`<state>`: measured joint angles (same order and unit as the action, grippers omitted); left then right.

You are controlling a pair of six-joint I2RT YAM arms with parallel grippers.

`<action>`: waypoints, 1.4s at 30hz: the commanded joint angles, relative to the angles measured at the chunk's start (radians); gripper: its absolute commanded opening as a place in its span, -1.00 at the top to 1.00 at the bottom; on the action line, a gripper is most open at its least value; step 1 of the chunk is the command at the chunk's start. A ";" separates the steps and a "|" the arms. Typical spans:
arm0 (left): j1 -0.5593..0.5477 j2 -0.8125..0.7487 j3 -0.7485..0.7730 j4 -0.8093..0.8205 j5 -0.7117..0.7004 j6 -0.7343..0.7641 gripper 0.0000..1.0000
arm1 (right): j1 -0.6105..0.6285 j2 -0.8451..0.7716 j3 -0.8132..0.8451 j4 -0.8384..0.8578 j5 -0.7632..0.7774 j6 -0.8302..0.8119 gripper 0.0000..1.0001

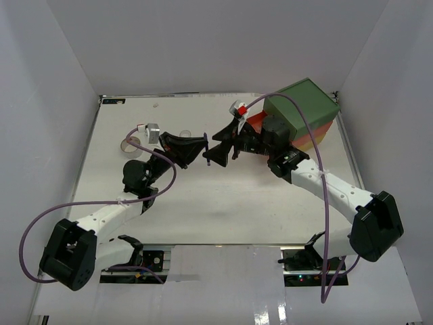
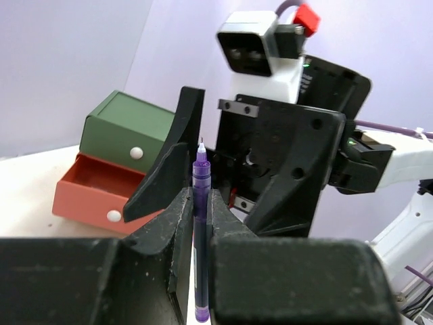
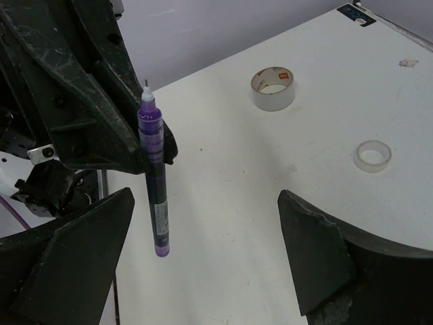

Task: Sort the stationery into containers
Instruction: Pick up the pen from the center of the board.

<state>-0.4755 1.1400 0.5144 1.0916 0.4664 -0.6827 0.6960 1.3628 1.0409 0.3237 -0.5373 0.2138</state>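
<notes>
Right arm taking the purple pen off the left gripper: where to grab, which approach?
Grip the purple pen on its free lower barrel, below the left gripper's clamp. It hangs upright, tip up, with its upper barrel covered by those fingers. Bring the open right gripper straight in, level, one finger each side.

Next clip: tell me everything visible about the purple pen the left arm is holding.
The purple pen is slim, with a translucent violet, plastic-looking barrel, a darker stretch with small print lower down, and a pale cone ending in a fine needle tip on top. No cap is visible. It stands upright, tip up, in the air above the white table, pinched in its upper half by the shut left gripper. Its lower end hangs free and nothing else touches it.
</notes>
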 commanded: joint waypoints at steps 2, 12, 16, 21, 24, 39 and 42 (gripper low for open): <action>-0.006 -0.005 -0.017 0.137 0.018 -0.015 1.00 | 0.005 0.022 0.061 0.000 -0.062 0.025 -0.77; -0.018 0.047 -0.036 0.257 -0.005 -0.055 1.00 | 0.014 0.048 0.087 -0.025 -0.102 0.019 -0.32; -0.032 0.078 -0.039 0.295 -0.015 -0.061 1.00 | 0.017 0.055 0.096 -0.028 -0.118 0.019 -0.21; -0.040 0.093 -0.040 0.327 -0.021 -0.067 1.00 | 0.019 0.055 0.097 -0.031 -0.116 0.018 0.02; -0.041 0.089 -0.044 0.338 -0.035 -0.058 1.00 | 0.017 0.053 0.100 -0.032 -0.125 0.016 0.13; -0.041 0.086 -0.070 0.401 -0.094 -0.072 1.00 | 0.017 0.042 0.080 -0.031 -0.133 0.015 0.30; -0.041 0.090 -0.062 0.407 -0.095 -0.074 1.00 | 0.019 0.047 0.080 -0.031 -0.138 0.015 0.30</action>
<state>-0.5129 1.2373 0.4519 1.3182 0.3912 -0.7498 0.7094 1.4139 1.0924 0.2836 -0.6575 0.2314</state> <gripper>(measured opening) 0.200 0.351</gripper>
